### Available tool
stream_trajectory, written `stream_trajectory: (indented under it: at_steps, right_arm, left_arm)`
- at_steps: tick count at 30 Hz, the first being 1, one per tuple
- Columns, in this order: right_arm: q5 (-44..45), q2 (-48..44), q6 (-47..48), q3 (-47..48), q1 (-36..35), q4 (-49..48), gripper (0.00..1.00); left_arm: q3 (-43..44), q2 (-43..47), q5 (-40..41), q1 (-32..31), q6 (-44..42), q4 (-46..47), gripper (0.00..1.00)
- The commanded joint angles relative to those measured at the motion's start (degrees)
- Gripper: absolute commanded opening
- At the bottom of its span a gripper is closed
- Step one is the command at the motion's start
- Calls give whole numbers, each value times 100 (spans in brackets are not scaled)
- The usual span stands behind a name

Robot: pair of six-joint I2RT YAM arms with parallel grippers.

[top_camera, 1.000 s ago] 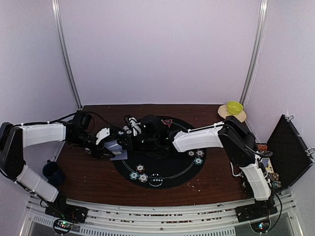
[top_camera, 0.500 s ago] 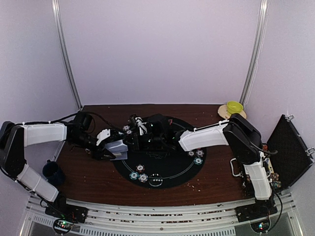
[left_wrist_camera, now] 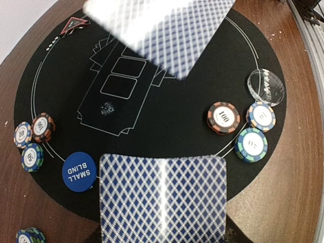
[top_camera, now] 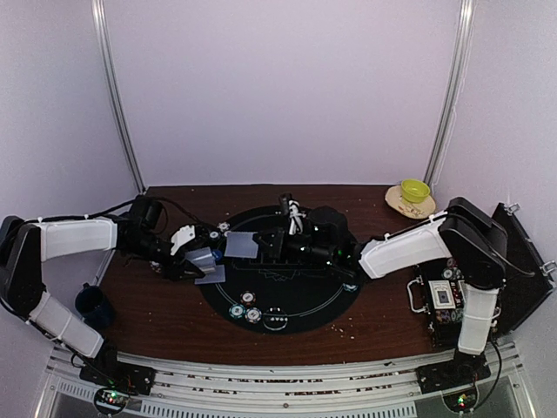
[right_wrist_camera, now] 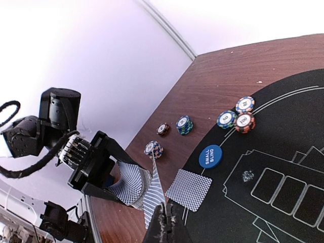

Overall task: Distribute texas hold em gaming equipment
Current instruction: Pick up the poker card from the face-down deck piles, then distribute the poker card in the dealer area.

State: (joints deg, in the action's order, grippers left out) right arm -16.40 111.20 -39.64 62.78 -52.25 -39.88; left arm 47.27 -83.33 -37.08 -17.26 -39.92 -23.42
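The right pincer (right_wrist_camera: 164,225) pinches one blue-latticed paper card (left_wrist_camera: 167,35); our left pincer (top_camera: 198,259) clamps the deck (left_wrist_camera: 162,202). Another card (right_wrist_camera: 188,189) lies at nine o'clock on the black round mat (top_camera: 305,305), so we judge dealing barely begun.

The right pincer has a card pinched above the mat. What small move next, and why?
Probably lower the card onto a bare part of the black mat: the right pincer is shut on it in mid-air, clear of the deck in the left pincer, and one dealt card already lies flat.
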Motion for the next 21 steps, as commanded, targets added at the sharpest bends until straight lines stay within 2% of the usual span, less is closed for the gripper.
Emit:
stream_trajectory:
  at_steps: [1, 5, 11, 18, 21]
  right_arm:
    - [1423, -624, -663, -944, -122, -1054, 0]
    - [2793, -1043, -877, -1739, -526, -1184, 0]
    - [4777, -1400, -1824, -3106, -1312, -1929, 0]
    - [7447, -1116, -2662, -3234, -2649, -1421, 0]
    - [7985, -785, -3452, -3154, -2915, -1031, 0]
  left_arm:
    - [-7, 111, 7, -32, 125, 293, 44]
    - [-9, 147, 26, -32, 143, 310, 44]
    - [-19, 234, 62, -28, 203, 325, 44]
    - [-7, 252, 64, -32, 248, 333, 44]
    - [-7, 238, 62, -28, 254, 336, 44]
